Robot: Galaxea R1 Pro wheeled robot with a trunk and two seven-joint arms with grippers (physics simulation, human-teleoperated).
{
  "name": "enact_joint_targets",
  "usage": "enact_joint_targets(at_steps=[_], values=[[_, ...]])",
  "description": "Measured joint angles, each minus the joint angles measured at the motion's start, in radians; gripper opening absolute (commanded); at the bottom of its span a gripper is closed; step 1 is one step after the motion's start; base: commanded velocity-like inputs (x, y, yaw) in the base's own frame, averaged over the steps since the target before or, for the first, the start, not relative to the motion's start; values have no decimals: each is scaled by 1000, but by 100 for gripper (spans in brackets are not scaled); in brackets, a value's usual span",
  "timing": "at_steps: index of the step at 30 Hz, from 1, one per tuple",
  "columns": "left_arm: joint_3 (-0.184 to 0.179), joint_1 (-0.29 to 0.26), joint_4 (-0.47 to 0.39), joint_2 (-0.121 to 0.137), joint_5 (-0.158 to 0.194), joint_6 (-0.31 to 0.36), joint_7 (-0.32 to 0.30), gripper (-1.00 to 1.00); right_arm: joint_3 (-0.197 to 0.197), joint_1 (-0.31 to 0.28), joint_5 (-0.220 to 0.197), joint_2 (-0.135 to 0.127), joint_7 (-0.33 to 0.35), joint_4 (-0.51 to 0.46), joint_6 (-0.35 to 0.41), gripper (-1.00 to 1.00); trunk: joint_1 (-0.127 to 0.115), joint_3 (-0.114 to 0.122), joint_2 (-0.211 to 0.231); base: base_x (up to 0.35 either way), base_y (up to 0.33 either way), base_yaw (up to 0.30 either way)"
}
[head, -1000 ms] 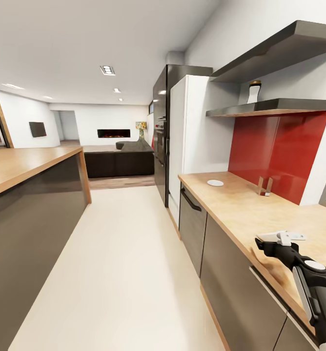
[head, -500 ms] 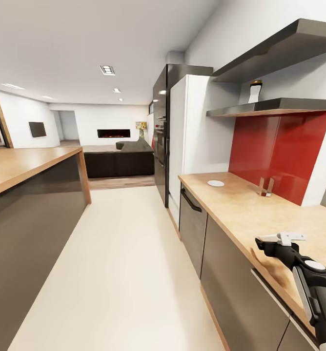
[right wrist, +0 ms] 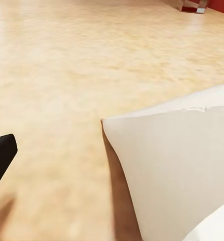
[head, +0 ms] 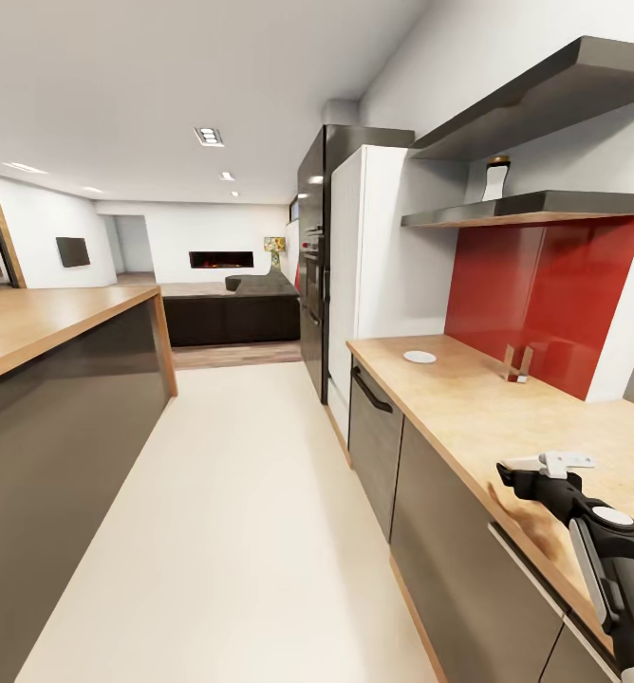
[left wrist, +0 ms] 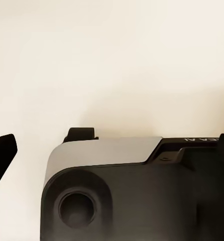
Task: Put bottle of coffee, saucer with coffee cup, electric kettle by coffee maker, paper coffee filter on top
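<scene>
**A:** What is hard to make out here?

**B:** The right gripper (head: 548, 464) mostly. The head view shows it above the counter (head: 469, 408), near the front edge, with a flat white paper coffee filter (head: 545, 462) at its tip. One black finger shows clear of the paper, and the jaws stand wide open; the filter is not gripped yet. The arm behind it is cut off at the picture's corner.

**A:** Which way does the filter lie?

**B:** In the head view it looks nearly level, its long axis running across the counter toward the red backsplash (head: 545, 294). The right wrist view shows the paper coffee filter (right wrist: 177, 170) close up as a broad pale sheet with one corner pointing out over the wood; its far part runs out of the picture.

**A:** And the left gripper?

**B:** The left wrist view gives a dark grey housing (left wrist: 127, 196) over the pale floor (left wrist: 112, 60), and one black finger (left wrist: 1, 155) at each side edge of the picture. The jaws are wide apart.

**A:** What does the head view add?

**B:** The saucer (head: 419, 357), small and white, near the counter's far end. A bottle of coffee (head: 494, 179) stands upright on the lower shelf (head: 526, 207). A small metal stand (head: 517, 363) sits by the backsplash; the right wrist view catches the stand (right wrist: 193, 6) cut off.
</scene>
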Motion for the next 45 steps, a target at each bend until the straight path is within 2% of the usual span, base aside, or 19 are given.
enact_joint_targets(at_steps=[39,40,45], values=[[0,0,0,0,0,0,0,100,-1,0,0,0,0,0,0,100,0,0,0,8,0,0],[0,0,0,0,0,0,1,100,-1,0,0,0,0,0,0,-100,0,0,0,0,0,0],[0,0,0,0,0,0,0,100,-1,0,0,-1,0,0,0,-100,0,0,0,0,0,0]])
